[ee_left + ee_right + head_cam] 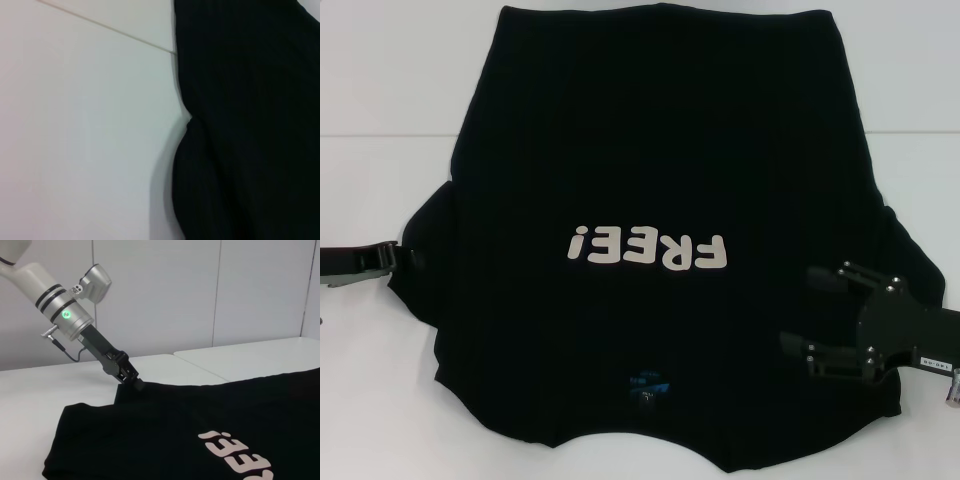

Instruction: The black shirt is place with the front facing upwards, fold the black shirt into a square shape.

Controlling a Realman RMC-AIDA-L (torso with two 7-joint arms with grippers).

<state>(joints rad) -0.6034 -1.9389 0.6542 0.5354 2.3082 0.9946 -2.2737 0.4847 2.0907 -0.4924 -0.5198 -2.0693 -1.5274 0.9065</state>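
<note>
The black shirt (660,150) lies spread flat on the white table (380,80), front up. Its white letters "FREE!" (650,248) read upside down to me, and the blue neck label (646,381) is near the front edge. My left gripper (412,258) is low at the shirt's left sleeve edge, with its fingers closing on the cloth. It also shows in the right wrist view (136,384), about to pinch the shirt's edge (150,390). My right gripper (810,312) is open and empty, hovering over the right sleeve and shoulder area. The left wrist view shows the shirt's side (250,125) on the table.
A table seam (380,136) runs across the far part of the white top. A pale panelled wall (200,290) stands behind the table. Bare table lies left (75,125) and right of the shirt.
</note>
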